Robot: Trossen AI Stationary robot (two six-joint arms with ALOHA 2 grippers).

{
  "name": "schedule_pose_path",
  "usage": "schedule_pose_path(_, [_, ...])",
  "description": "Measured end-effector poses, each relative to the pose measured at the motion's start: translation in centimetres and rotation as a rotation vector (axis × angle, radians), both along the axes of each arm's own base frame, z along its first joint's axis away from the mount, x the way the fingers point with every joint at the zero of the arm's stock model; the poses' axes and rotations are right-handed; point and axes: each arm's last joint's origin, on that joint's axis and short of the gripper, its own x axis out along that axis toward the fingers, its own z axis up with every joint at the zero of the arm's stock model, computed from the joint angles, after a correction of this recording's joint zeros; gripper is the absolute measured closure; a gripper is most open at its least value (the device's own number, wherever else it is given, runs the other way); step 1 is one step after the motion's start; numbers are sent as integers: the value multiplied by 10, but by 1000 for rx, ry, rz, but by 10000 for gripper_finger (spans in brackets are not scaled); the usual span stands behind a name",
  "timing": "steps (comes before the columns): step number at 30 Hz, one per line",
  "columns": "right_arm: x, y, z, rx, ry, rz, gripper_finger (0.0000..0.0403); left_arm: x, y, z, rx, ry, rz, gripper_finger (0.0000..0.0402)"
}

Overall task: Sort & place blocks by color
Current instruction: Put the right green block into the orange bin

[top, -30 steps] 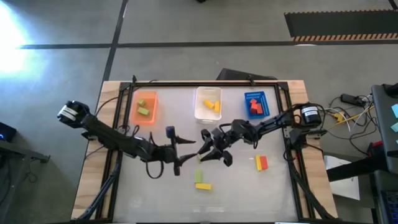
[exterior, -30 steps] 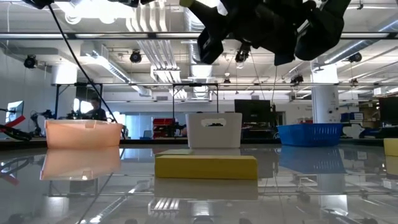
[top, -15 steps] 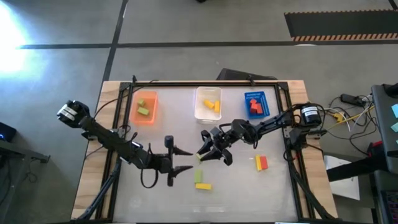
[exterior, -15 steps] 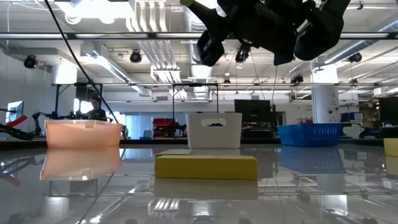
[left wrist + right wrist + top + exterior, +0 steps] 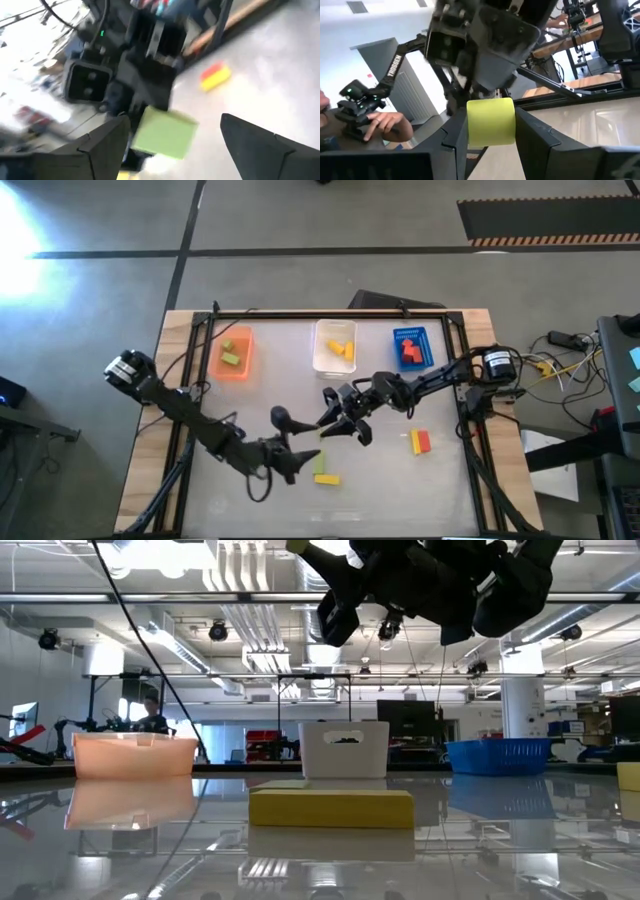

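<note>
A light green block [image 5: 491, 121] hangs above the table's middle, and my right gripper [image 5: 322, 428] is shut on it. My left gripper [image 5: 298, 442] stands open just to the left of it, facing it. In the left wrist view the block [image 5: 165, 132] shows ahead of that gripper's spread fingers [image 5: 260, 145]. A green block [image 5: 320, 464] and a yellow block [image 5: 327, 479] lie on the table nearer the front edge. A yellow and red pair [image 5: 420, 442] lies to the right. The orange bin [image 5: 234, 352], the clear bin [image 5: 335, 345] and the blue bin [image 5: 411, 347] stand along the far edge, each with blocks inside. My right gripper pinches the light green block by two opposite sides [image 5: 471, 125] between its two fingers [image 5: 454, 142]. The fingers come nearly level from the table's right side. The block is lifted clear of the table, its free end toward my left gripper.
A black frame [image 5: 330, 312] runs round the table top. In the low view the yellow block [image 5: 330, 808] lies in front, with the three bins behind it. A person's hand [image 5: 385, 125] shows beyond the table in the right wrist view.
My left gripper has drawn away from my right gripper toward the table's near edge and has turned about. The light green block has stayed lifted in my right gripper.
</note>
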Motion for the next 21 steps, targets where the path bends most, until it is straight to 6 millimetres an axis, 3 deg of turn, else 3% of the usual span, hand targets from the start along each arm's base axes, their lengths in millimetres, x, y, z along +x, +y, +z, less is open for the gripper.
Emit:
schedule_pose_path(8, [9,1,-13,40,55,11,288,15,-7,-15,180,110,72,107])
schedule_pose_path(21, [9,1,-11,69,14,19,288,15,-8,-16,187,112,75,107])
